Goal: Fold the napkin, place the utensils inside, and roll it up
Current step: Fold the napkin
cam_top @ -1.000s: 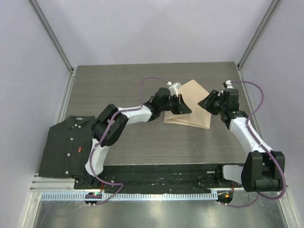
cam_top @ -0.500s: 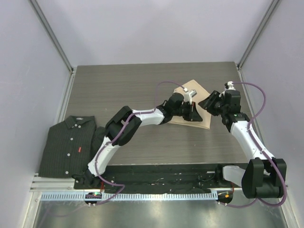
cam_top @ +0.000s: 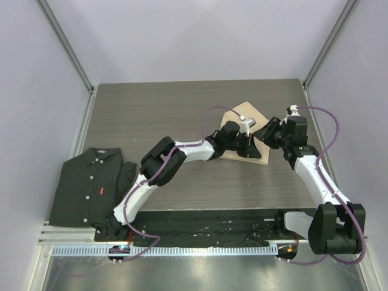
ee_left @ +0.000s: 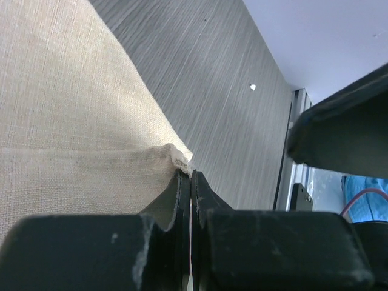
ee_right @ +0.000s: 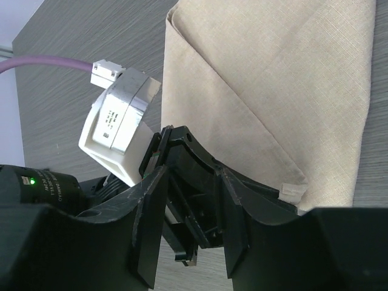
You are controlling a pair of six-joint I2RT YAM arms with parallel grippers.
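Observation:
The beige napkin lies folded on the table at the back right. My left gripper reaches across it, shut on one frayed corner of the napkin, which it holds just above the grey table. In the left wrist view the left gripper has its jaws pressed together on that corner. My right gripper hovers open right beside it, over the napkin's right edge. In the right wrist view the napkin shows a diagonal fold, and the right gripper frames the left gripper's black fingers. The utensils are out of view.
A dark ribbed shirt lies flat at the table's front left. Grey walls with metal corner posts close in the table on three sides. The left arm's white wrist camera sits close to my right fingers.
The left arm has stretched to the right across the napkin, carrying the pinched corner toward the right gripper and narrowing the cloth. The right arm has barely moved.

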